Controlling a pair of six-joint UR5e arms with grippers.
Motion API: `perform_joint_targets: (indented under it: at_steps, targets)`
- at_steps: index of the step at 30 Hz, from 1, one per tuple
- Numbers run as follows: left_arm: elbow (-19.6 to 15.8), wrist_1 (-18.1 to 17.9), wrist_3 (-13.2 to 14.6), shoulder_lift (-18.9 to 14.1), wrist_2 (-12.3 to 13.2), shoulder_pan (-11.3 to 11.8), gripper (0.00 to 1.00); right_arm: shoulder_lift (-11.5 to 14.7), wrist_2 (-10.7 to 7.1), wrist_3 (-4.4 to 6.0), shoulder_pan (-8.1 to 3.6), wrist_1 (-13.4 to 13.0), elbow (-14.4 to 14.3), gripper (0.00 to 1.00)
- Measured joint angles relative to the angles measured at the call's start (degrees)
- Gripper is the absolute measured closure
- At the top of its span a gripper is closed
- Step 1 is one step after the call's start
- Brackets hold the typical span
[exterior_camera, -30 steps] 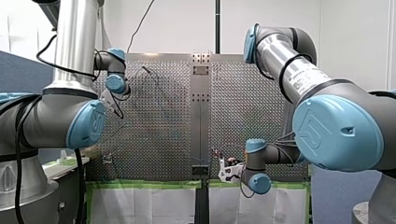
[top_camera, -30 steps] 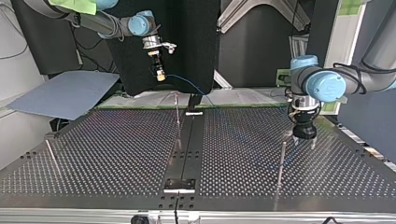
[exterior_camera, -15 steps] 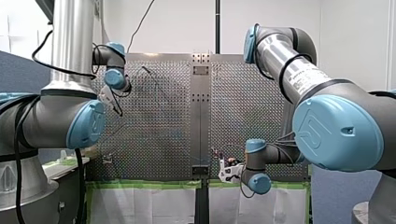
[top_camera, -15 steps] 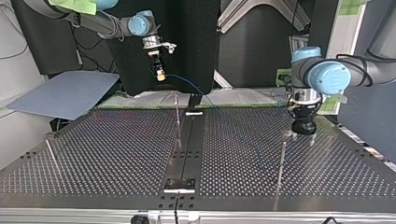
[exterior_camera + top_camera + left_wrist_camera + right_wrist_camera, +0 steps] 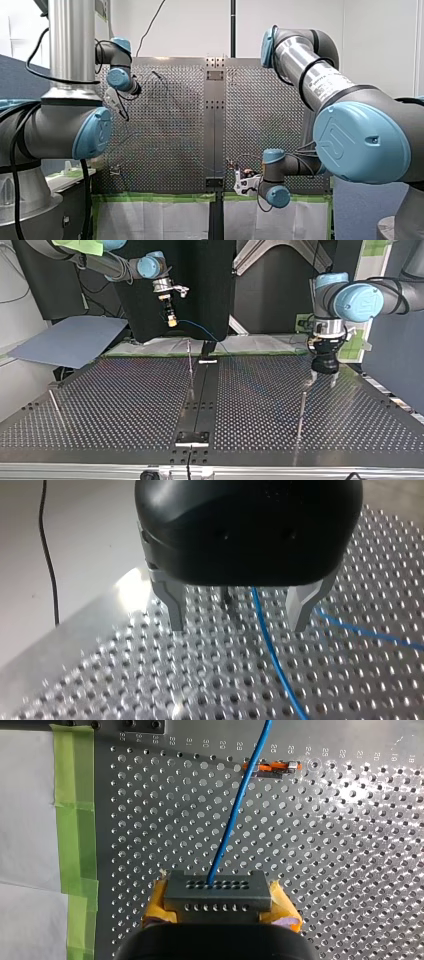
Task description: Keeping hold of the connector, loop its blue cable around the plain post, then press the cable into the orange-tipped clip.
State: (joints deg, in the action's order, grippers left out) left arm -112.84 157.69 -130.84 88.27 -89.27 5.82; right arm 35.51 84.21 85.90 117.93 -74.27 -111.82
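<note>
My right gripper [image 5: 171, 320] hangs above the table's far edge at the top view's left, shut on the grey connector [image 5: 216, 895], which sits between its yellow pads [image 5: 282, 907]. The blue cable [image 5: 235, 810] leaves the connector and passes beside the orange-tipped clip [image 5: 270, 767]. In the top view the cable [image 5: 200, 330] sags toward the table's middle. My left gripper [image 5: 324, 380] hovers open just beyond a plain post [image 5: 301, 410] at that view's right. In the left wrist view the cable [image 5: 270, 650] lies on the plate under my open left gripper [image 5: 237, 615], touching neither metal finger [image 5: 175, 610].
A thin post [image 5: 190, 365] stands by the centre rail [image 5: 200, 405], and another post [image 5: 54, 405] leans at the top view's left. Green tape [image 5: 75, 820] and white sheeting border the perforated plate [image 5: 350, 845]. A blue-grey sheet [image 5: 70, 340] lies beyond the table's corner.
My left arm has lifted its gripper slightly and turned its wrist, drawing away from the plain post. My right gripper with the connector has stayed put.
</note>
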Motion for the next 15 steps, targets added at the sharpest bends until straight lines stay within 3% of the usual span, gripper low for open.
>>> perform_joint_targets:
  at_steps: [9,15]
  targets:
    - [-0.59,3.81,0.72,-5.39,4.00,0.31,0.00,-0.01,0.00,0.03,-0.01,-0.02,0.03,1.00]
    - [-0.30,6.98,3.63,-8.61,2.82,0.24,0.00,0.01,0.00,0.07,-0.08,0.12,0.08,1.00]
